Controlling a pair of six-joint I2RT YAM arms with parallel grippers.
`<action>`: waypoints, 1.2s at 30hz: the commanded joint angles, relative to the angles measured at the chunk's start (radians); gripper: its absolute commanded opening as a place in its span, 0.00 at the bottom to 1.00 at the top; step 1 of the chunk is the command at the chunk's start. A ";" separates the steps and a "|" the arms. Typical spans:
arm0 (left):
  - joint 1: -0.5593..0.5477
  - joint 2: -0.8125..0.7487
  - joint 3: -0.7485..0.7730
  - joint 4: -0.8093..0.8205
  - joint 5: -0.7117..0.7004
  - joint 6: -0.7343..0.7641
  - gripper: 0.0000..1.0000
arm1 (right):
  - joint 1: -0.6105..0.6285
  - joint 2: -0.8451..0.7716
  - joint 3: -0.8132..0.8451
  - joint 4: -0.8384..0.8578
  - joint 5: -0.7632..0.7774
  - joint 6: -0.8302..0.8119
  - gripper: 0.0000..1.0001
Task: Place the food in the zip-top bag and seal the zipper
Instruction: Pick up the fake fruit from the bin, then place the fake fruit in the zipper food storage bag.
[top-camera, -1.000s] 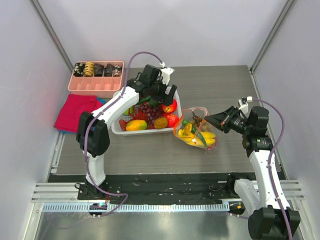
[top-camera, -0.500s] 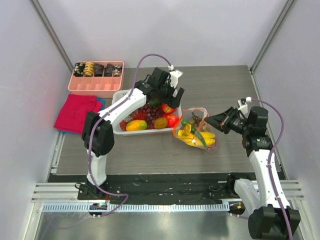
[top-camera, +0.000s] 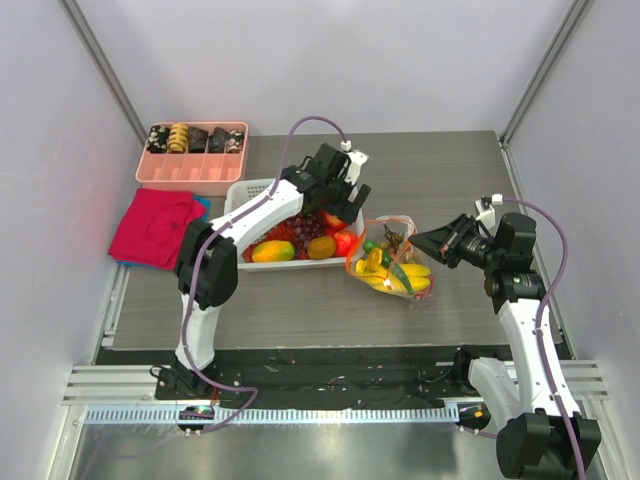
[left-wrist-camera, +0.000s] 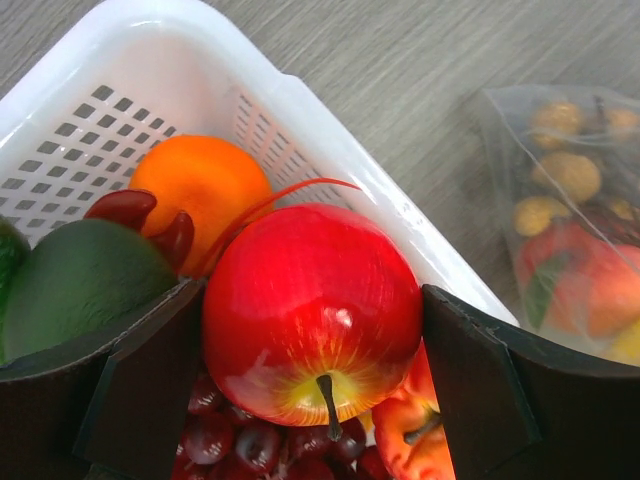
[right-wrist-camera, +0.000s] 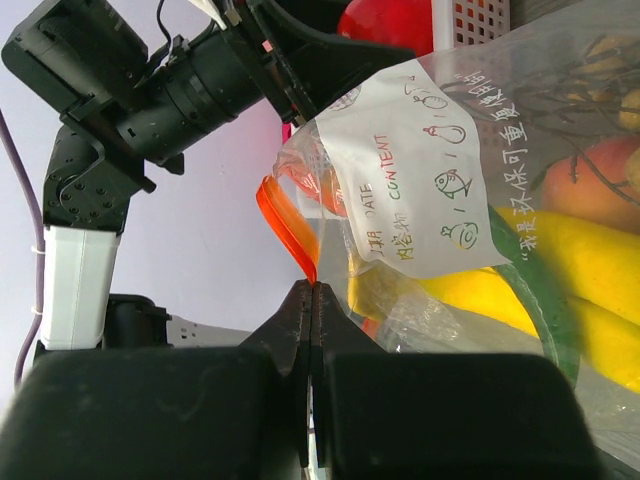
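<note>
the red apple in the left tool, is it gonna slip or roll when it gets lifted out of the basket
Probably slippery: the red apple is glossy with bright highlights, and the left tool touches only its two sides. Likely to roll if dropped, being round, though the white basket walls might catch it. It looks rigid, so unlikely to dent.

Overhead looks down on table (top-camera: 450, 170); wrist cams close-up; all share bag (top-camera: 392, 262).
</note>
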 joint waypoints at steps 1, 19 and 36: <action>-0.002 0.000 0.049 -0.048 -0.012 -0.011 0.88 | -0.005 0.007 0.043 0.014 -0.018 -0.017 0.01; -0.027 -0.449 -0.060 -0.062 0.250 -0.073 0.54 | -0.005 0.019 0.059 -0.012 -0.012 -0.069 0.01; -0.242 -0.227 0.023 0.089 0.180 -0.326 0.55 | -0.005 0.021 0.143 -0.104 -0.038 -0.159 0.01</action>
